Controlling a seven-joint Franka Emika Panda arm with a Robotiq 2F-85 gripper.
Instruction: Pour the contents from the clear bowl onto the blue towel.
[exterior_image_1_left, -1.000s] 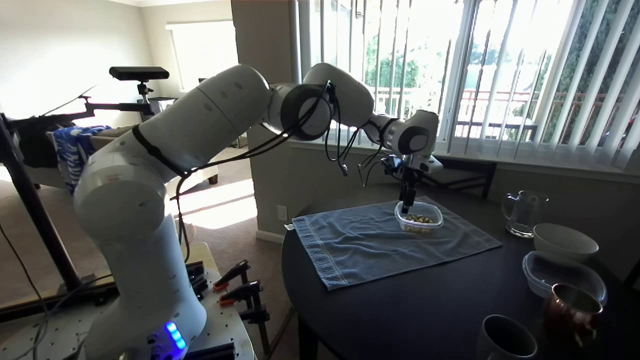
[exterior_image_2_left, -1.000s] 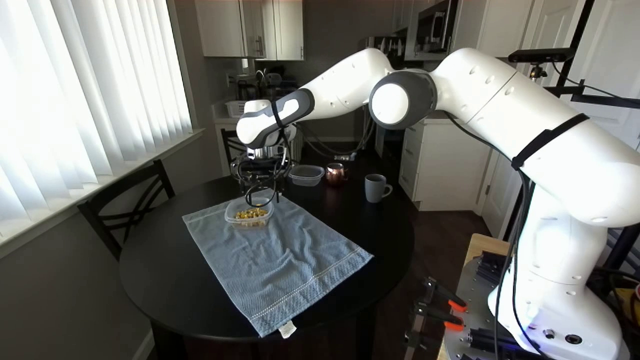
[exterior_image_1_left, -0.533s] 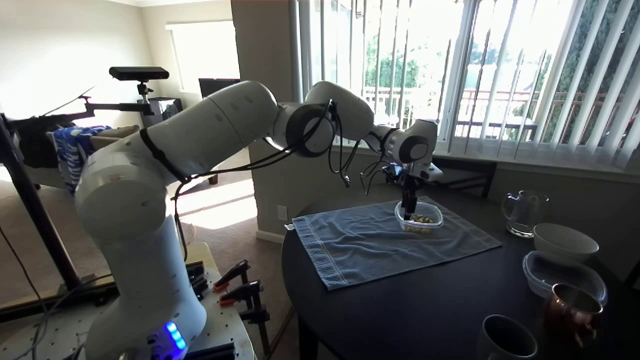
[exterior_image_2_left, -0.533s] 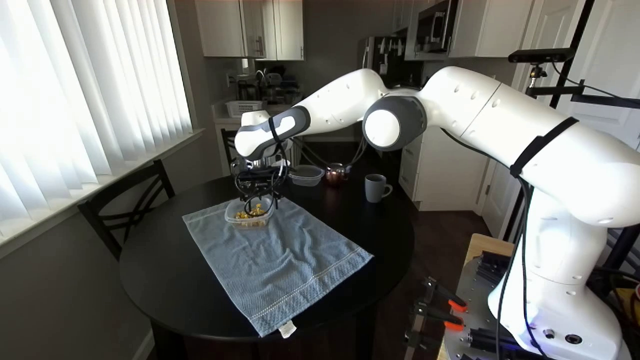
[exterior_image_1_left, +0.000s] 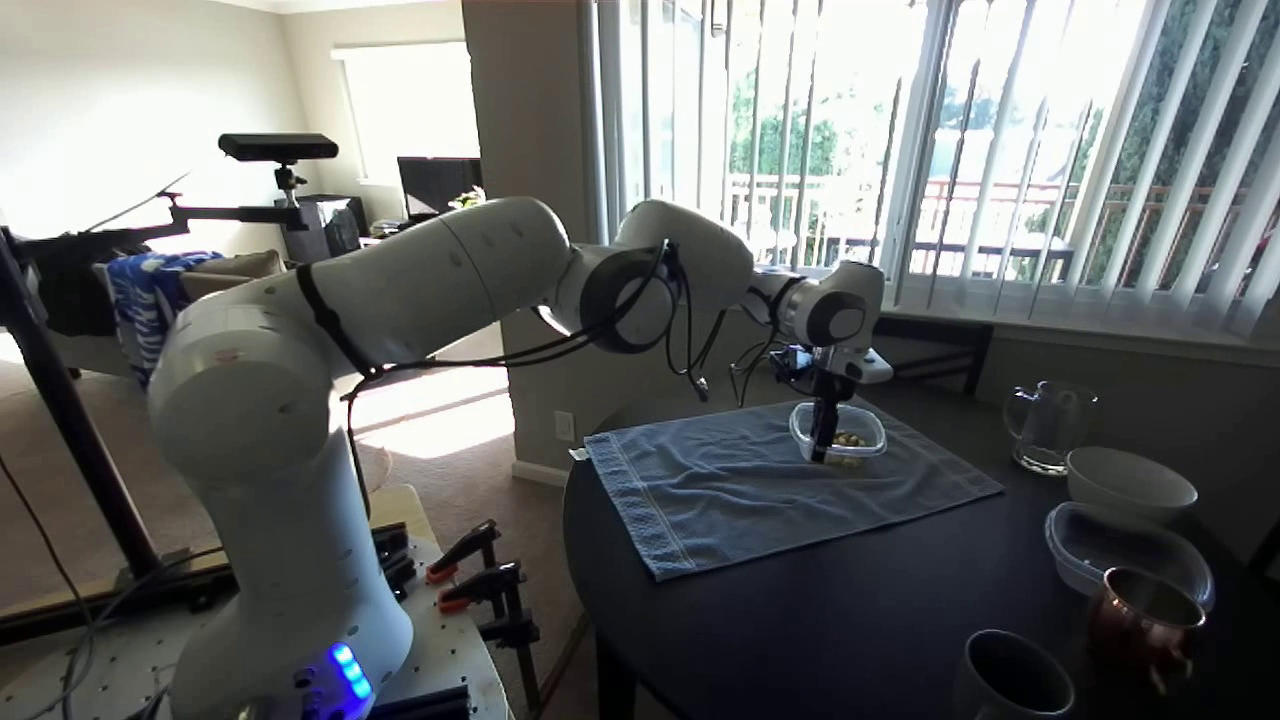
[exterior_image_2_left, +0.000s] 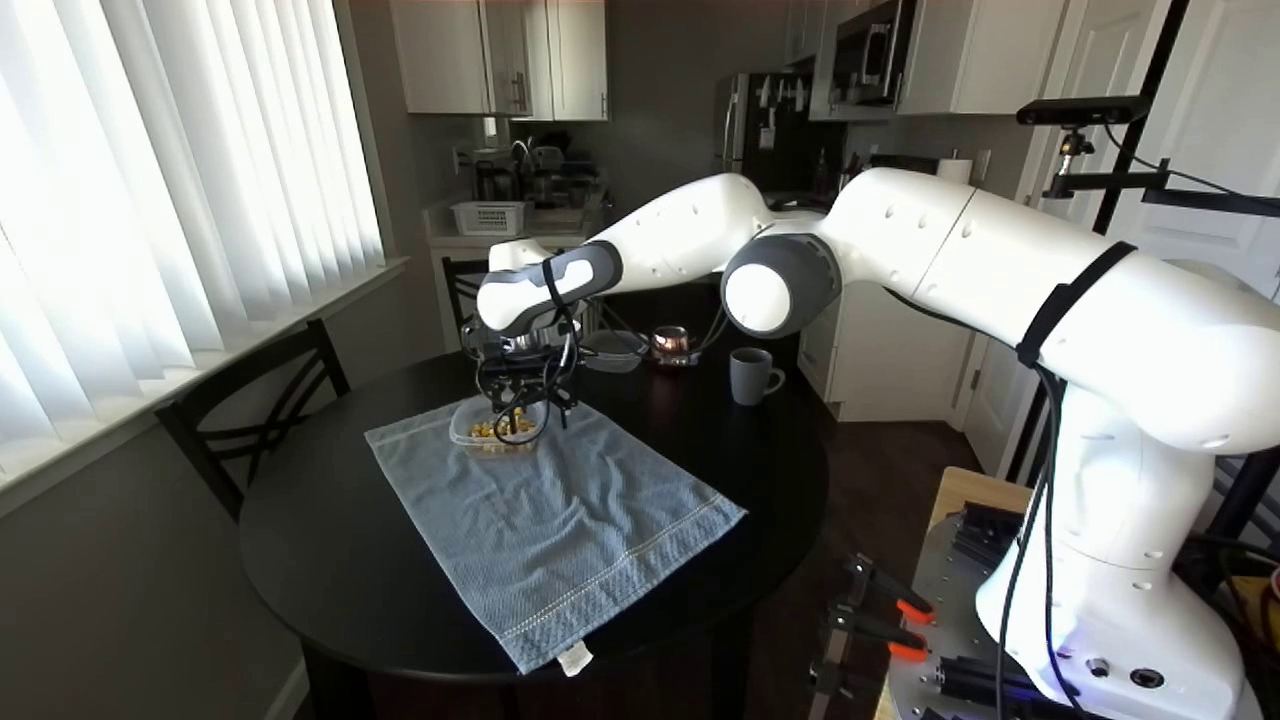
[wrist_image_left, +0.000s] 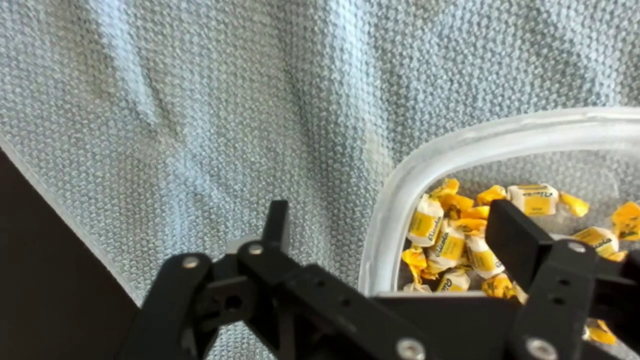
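The clear bowl stands upright on the blue towel, near the towel's far end. It holds several yellow-and-white wrapped candies. The bowl also shows in an exterior view, and part of its whitish rim shows in the wrist view. My gripper is open around the bowl's side wall. One finger is outside the bowl over the towel and the other is inside over the candies. The rim lies between the fingers with gaps on both sides. The gripper hides part of the bowl in both exterior views.
On the dark round table stand a grey mug, a copper mug, another clear container, a white bowl and a glass mug. A chair stands by the window side.
The arm has come down. My gripper has lowered from above the bowl's rim to around its side wall. The bowl and towel have not moved.
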